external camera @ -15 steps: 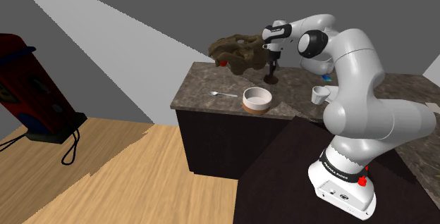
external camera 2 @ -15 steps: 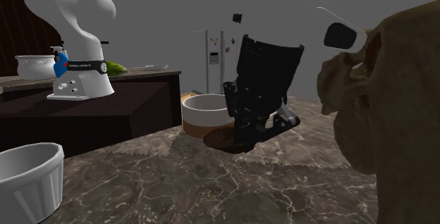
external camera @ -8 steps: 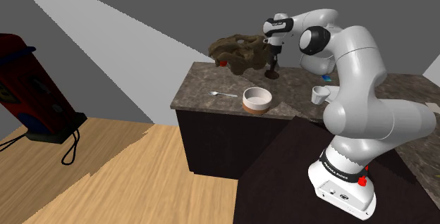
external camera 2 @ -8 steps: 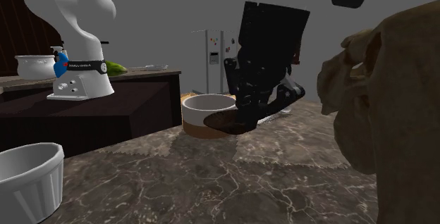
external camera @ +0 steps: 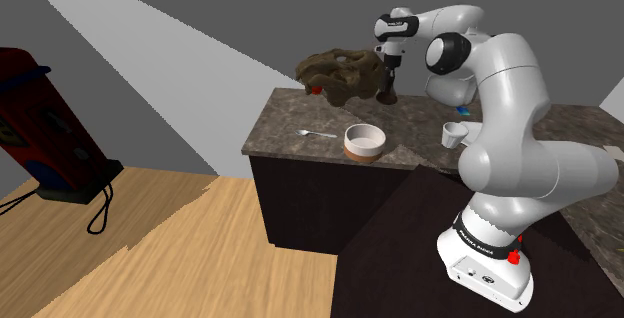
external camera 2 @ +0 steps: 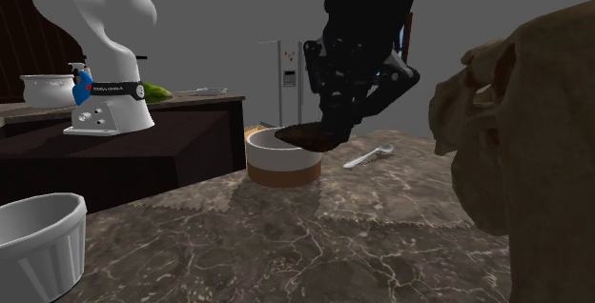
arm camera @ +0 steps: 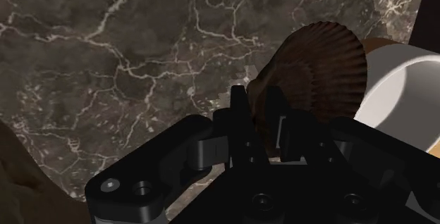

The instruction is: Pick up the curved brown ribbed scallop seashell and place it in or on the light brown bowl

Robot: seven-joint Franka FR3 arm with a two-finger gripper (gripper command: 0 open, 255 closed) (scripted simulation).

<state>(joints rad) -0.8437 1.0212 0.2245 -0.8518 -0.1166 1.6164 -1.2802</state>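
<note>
Claw (arm camera: pixel 261 120) pinches the brown ribbed shell (arm camera: pixel 321 64) clear of the marble counter (arm camera: pixel 127 60), just beside the bowl (arm camera: pixel 412 96)

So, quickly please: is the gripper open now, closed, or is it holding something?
Gripper: fingers closed on the brown ribbed seashell, holding it.

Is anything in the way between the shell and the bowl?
No, nothing visible. The gripper holds the brown shell up off the marble counter, close to the bowl. The spoon lies on the counter off to one side, not between them.
</note>
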